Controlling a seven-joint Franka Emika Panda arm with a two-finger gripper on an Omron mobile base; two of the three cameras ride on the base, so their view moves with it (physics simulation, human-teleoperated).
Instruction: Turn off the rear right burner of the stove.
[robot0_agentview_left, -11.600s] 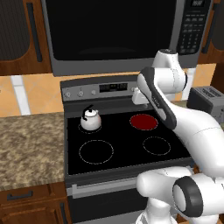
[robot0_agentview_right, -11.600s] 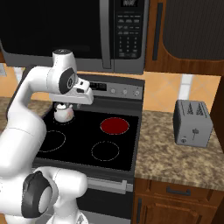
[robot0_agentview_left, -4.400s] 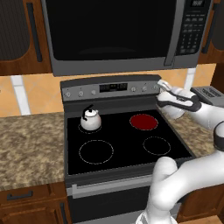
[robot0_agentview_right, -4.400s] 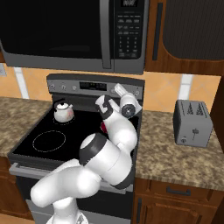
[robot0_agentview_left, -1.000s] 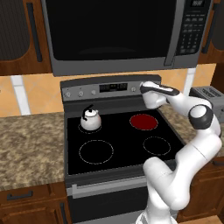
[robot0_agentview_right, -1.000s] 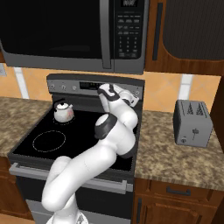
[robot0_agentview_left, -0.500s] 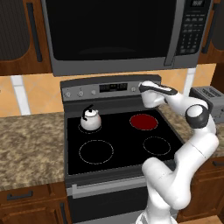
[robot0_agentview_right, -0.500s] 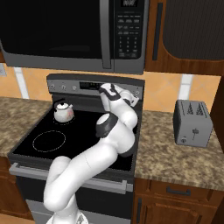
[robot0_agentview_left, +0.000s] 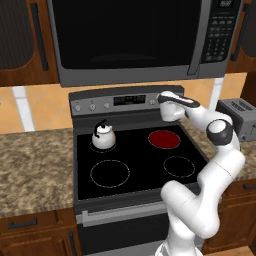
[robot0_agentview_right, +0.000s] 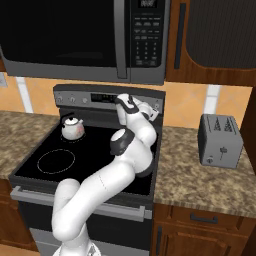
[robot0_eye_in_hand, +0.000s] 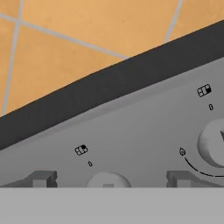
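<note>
The stove (robot0_agentview_left: 140, 166) has a black glass top and a grey back panel (robot0_agentview_left: 100, 106) with small knobs. Its rear right burner (robot0_agentview_left: 165, 139) glows red. My gripper (robot0_agentview_left: 161, 98) is pressed up to the right end of that panel, above and just behind the red zone; from the other side the gripper (robot0_agentview_right: 121, 101) sits at the panel too. In the hand view the gripper (robot0_eye_in_hand: 108, 180) is open, its fingertips (robot0_eye_in_hand: 41, 178) standing on either side of a round grey knob (robot0_eye_in_hand: 107, 179) without closing on it. A second knob (robot0_eye_in_hand: 214, 142) lies to the right.
A white kettle (robot0_agentview_left: 104, 136) stands on the rear left zone. A microwave (robot0_agentview_left: 130, 40) hangs low over the stove. A grey toaster (robot0_agentview_right: 220, 140) sits on the granite counter (robot0_agentview_right: 200, 180) to the right. Orange tiled wall (robot0_eye_in_hand: 87, 39) rises behind the panel.
The arm's elbow has shifted slightly. The gripper stays at the right end of the back panel, open as before.
</note>
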